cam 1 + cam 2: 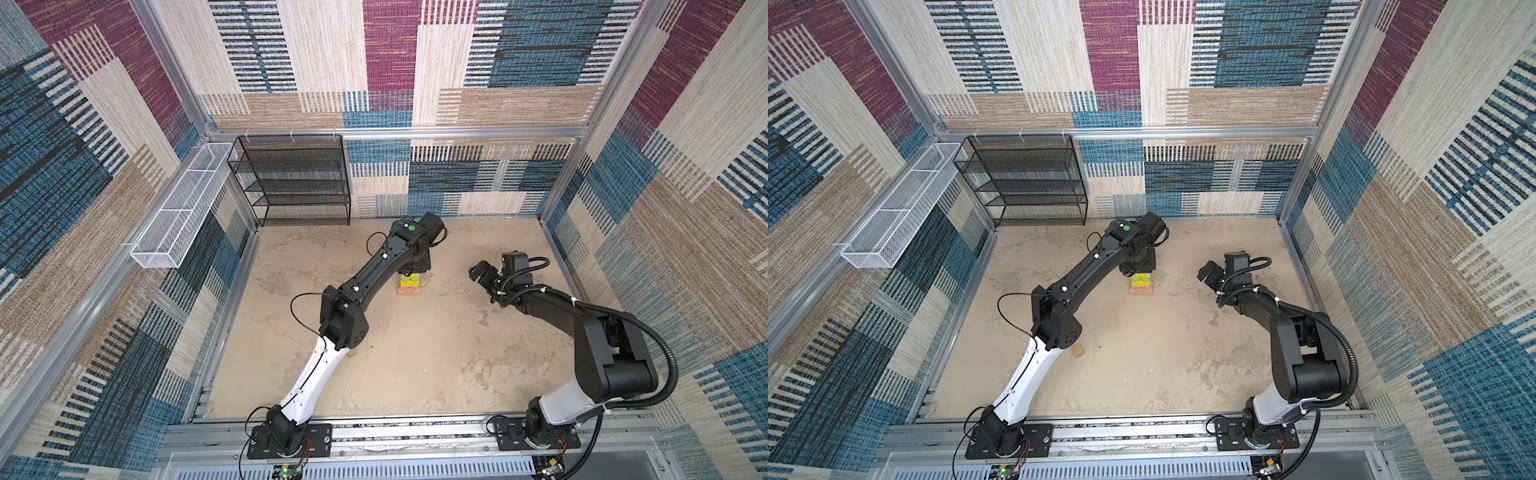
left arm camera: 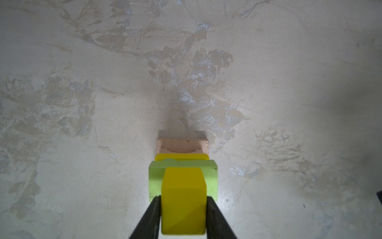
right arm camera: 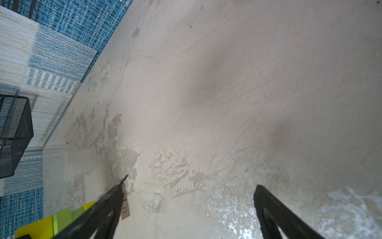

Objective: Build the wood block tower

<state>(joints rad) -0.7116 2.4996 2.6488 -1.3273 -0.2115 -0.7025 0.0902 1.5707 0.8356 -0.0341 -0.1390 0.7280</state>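
Note:
The wood block tower [image 1: 409, 286] [image 1: 1141, 284] stands mid-table, a little toward the back. In the left wrist view it shows a tan bar [image 2: 183, 143] at the base, a yellow bar [image 2: 182, 156] above it and a lime green bar [image 2: 156, 178] on top. My left gripper [image 2: 183, 197] is shut on a yellow cube [image 2: 184, 186], directly over the green bar; whether the two touch I cannot tell. My right gripper [image 3: 191, 181] [image 1: 481, 274] is open and holds nothing, to the right of the tower. A tan cube [image 1: 1077, 351] lies loose beside the left forearm.
A black mesh shelf [image 1: 297, 178] stands at the back left against the wall. A white wire basket [image 1: 183, 203] hangs on the left wall. The left arm stretches diagonally across the table. The tower's edge [image 3: 62, 217] shows beside a right finger.

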